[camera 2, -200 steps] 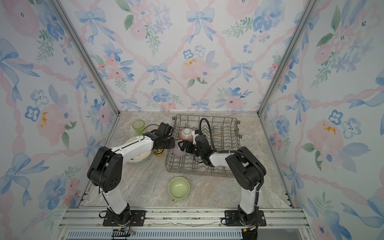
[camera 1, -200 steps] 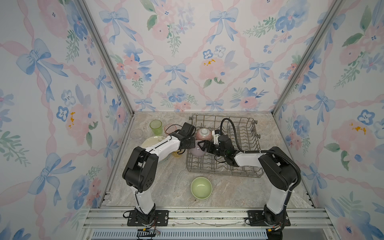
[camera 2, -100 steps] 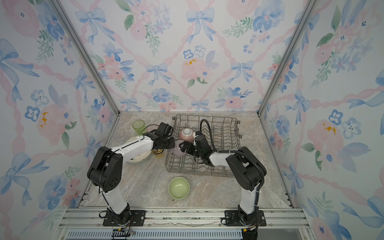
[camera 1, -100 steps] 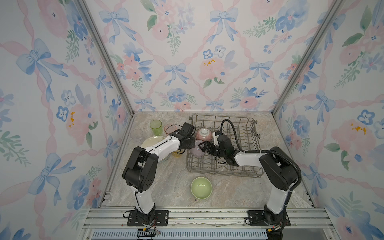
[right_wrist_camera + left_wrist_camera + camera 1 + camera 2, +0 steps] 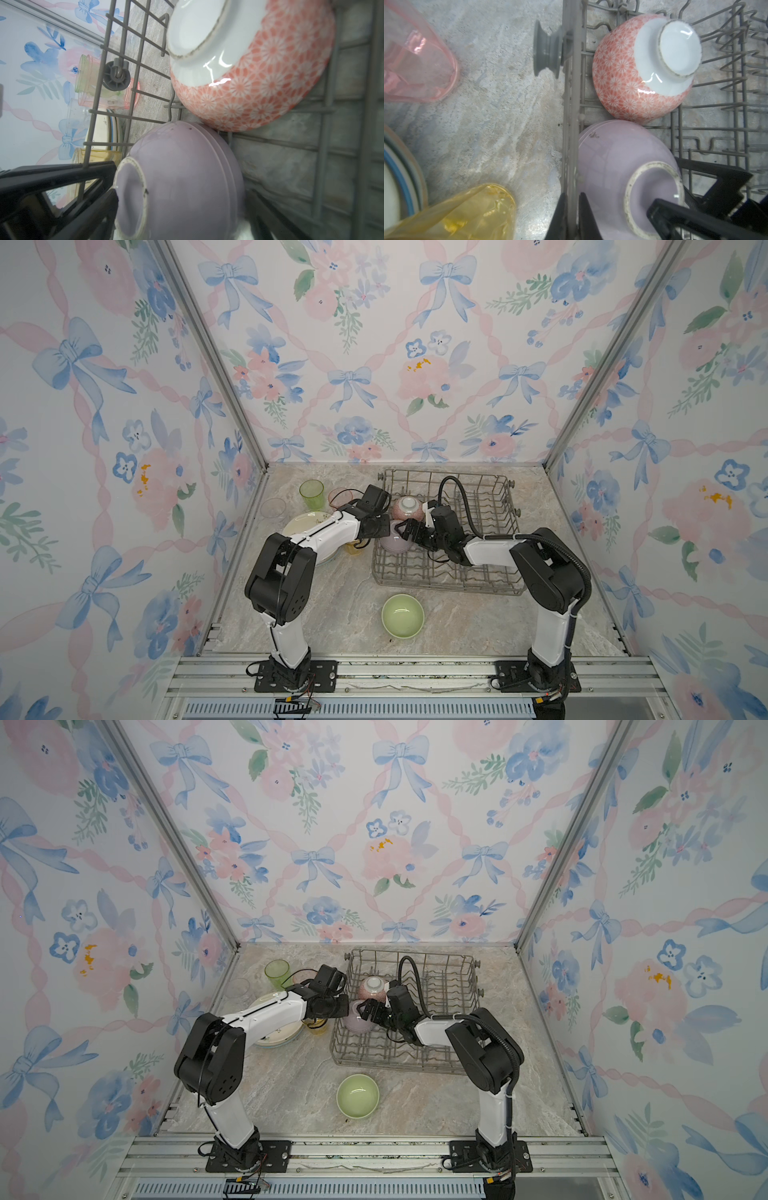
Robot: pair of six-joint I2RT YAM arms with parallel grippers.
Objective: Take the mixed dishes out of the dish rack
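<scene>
— What is the left gripper (image 5: 572, 197) doing?
— It is pinching the side wall of the square grey wire dish rack (image 5: 570, 83), its black fingers (image 5: 557, 220) closed tight on either side of the thin metal.
— And the right gripper (image 5: 406, 532)?
— Its jaws are standing wide inside the rack, one finger touching the rough unglazed foot ring of the smooth lilac ceramic bowl (image 5: 612, 162). I cannot tell whether it is gripping.
— What is sitting in the rack?
— The lilac bowl is lying bottom-up, tilted, by that wall. It is touching a glossy pink flower-patterned bowl (image 5: 623, 87), which is also inverted.
— And outside?
— A pale green round bowl (image 5: 402, 615) is sitting upright on the veined stone-look counter (image 5: 345, 614) in front of the rack. Translucent pink (image 5: 419, 68), yellow (image 5: 467, 214), green (image 5: 311, 494) and clear (image 5: 273, 508) tumblers are standing around stacked round plates (image 5: 301, 526) to its left.
</scene>
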